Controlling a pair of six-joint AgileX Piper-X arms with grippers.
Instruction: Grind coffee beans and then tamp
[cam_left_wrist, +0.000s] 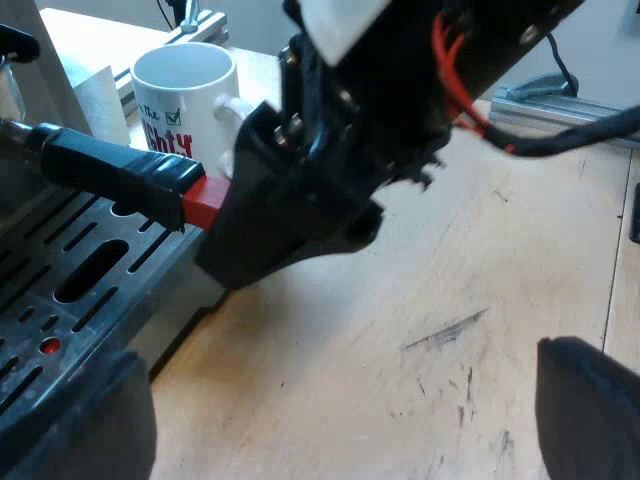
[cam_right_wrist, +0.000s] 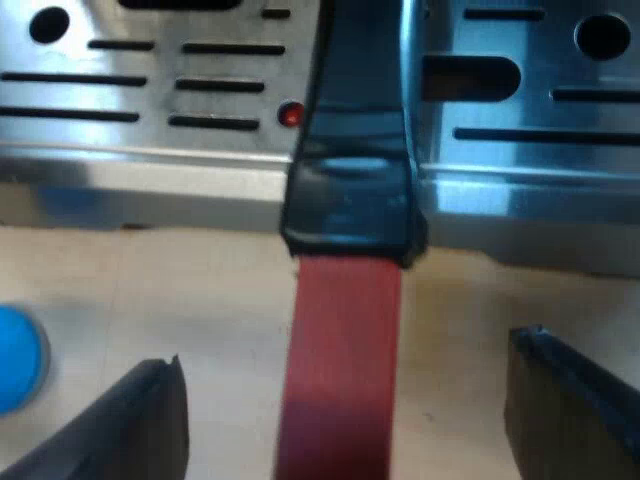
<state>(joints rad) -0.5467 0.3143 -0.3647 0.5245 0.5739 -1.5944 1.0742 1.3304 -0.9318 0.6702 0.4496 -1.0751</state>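
The right pincer (cam_right_wrist: 345, 405) hangs spread wide. One black finger (cam_right_wrist: 130, 425) is on each side of the red end (cam_right_wrist: 340, 340) of the holder's dark handle (cam_right_wrist: 350, 170), and as far as I can see neither touches it. The handle juts out over the espresso machine's slotted steel drip tray (cam_right_wrist: 150, 100). Its red end passes the tray's edge and hangs above the pale wooden tabletop (cam_left_wrist: 430, 320). The left pincer (cam_left_wrist: 335, 400) is also spread, holding nothing, above the tabletop just beside the tray's edge. A white printed mug (cam_left_wrist: 185, 95) stands on the tabletop near the handle. A round blue tamper (cam_right_wrist: 14, 372) sits on the tabletop near the tray's edge.

I judge the step in hand to be taking hold of the handle. Whether grounds are already in the holder is hidden. The next move calls for the right fingers to close squarely on the red end, centred so it cannot slip, and then to swing the handle steadily.
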